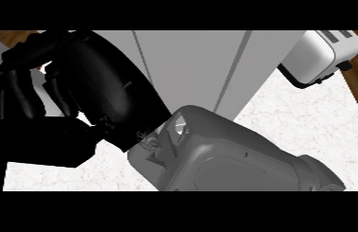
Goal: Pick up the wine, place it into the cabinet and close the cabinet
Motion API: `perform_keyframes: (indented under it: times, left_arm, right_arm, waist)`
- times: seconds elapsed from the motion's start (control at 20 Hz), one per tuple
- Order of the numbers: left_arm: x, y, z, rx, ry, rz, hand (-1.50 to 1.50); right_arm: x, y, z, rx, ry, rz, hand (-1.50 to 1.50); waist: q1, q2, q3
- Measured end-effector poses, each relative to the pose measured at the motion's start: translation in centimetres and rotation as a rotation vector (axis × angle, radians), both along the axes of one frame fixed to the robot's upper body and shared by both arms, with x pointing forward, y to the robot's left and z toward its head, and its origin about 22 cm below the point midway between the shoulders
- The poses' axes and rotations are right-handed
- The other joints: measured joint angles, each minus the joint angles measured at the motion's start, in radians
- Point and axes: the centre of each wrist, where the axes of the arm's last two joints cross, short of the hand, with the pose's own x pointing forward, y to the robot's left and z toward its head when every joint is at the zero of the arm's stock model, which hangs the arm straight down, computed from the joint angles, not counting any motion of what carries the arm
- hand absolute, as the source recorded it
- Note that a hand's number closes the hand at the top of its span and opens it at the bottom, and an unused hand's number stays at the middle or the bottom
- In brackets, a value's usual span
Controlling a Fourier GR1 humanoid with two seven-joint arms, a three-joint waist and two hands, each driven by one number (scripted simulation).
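While one hand [84, 84] fills view | one cabinet [196, 70] | one toaster [318, 56]

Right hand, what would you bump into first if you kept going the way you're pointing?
Probably the grey cabinet. The right hand points up and left at its front, but depth is unclear, so it may already be touching.

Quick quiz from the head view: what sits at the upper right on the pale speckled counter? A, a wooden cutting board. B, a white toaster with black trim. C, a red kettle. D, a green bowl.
B: a white toaster with black trim sits at the upper right, beside the tall grey cabinet, on the speckled counter.
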Motion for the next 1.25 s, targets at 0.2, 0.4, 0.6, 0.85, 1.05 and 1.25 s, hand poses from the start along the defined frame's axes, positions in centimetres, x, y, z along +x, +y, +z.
perform_keyframes:
  times: [0.2, 0.4, 0.6, 0.85, 1.05, 1.25]
  left_arm:
    - [0.1, -0.1, -0.2, 0.000, -0.002, -0.001, -1.50]
    - [0.4, 0.5, -0.6, 0.005, -0.004, 0.012, -1.50]
    - [0.3, 0.6, -0.1, 0.012, -0.006, 0.006, -1.50]
    - [0.6, 0.2, 0.2, 0.013, -0.005, -0.001, -1.50]
    - [0.5, 0.4, 0.5, 0.016, -0.007, -0.007, -1.50]
    - [0.8, 0.2, 0.5, 0.008, -0.005, -0.012, -1.50]
  right_arm:
    - [3.6, 0.0, 0.2, -0.018, 0.005, -0.055, 1.50]
    - [6.2, -0.8, -0.2, -0.023, 0.018, -0.062, 1.50]
    - [7.6, -1.1, -0.8, -0.027, 0.007, -0.044, 1.50]
    - [8.7, -1.5, -1.4, -0.037, -0.023, -0.017, 1.50]
    - [9.5, -2.1, -2.2, -0.055, -0.076, -0.024, 1.50]
    - [9.7, -2.3, -2.4, -0.073, -0.106, -0.020, 1.50]
  waist:
    - [-0.003, 0.000, 0.000]
    - [-0.007, -0.006, 0.000]
    - [-0.003, -0.020, 0.001]
    - [-0.001, -0.032, -0.001]
    - [0.009, -0.042, -0.004]
    - [0.007, -0.045, -0.004]
